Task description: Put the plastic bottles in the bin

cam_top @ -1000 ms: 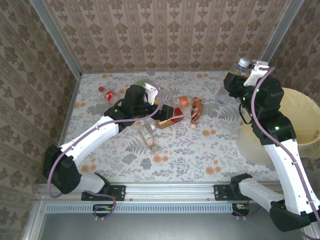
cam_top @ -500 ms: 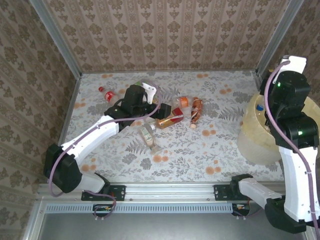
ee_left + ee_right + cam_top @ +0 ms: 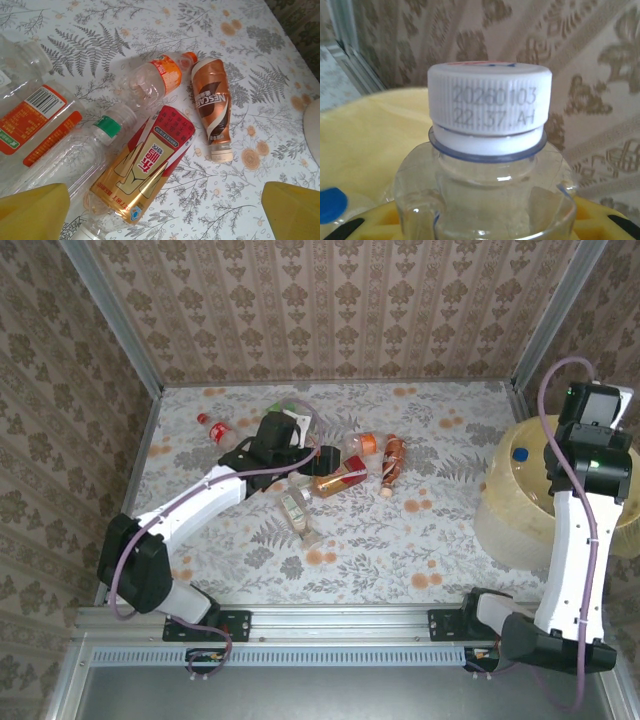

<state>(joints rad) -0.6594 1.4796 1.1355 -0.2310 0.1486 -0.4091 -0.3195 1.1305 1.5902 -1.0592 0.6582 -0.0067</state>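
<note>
My right jaws grip a clear plastic bottle with a white ribbed cap (image 3: 487, 107) over the large round bin lined with pale yellow plastic (image 3: 515, 505). My left jaws stand wide above a gold-and-red labelled plastic bottle (image 3: 145, 170) lying among others on the floral table (image 3: 280, 100).

Small clear plastic bottles (image 3: 335, 480) lie on their sides, clustered mid-table (image 3: 420, 540): a brown-sleeved bottle (image 3: 212, 112), a red-and-gold labelled bottle (image 3: 142, 170), a crushed orange-labelled bottle (image 3: 157, 82) and a green-banded bottle (image 3: 75, 155). A red-capped bottle (image 3: 215, 428) lies apart, further left. A white-capped bottle (image 3: 490, 100) stands upright over the bin (image 3: 510, 515), a wide round tub lined in pale yellow, at the right.
</note>
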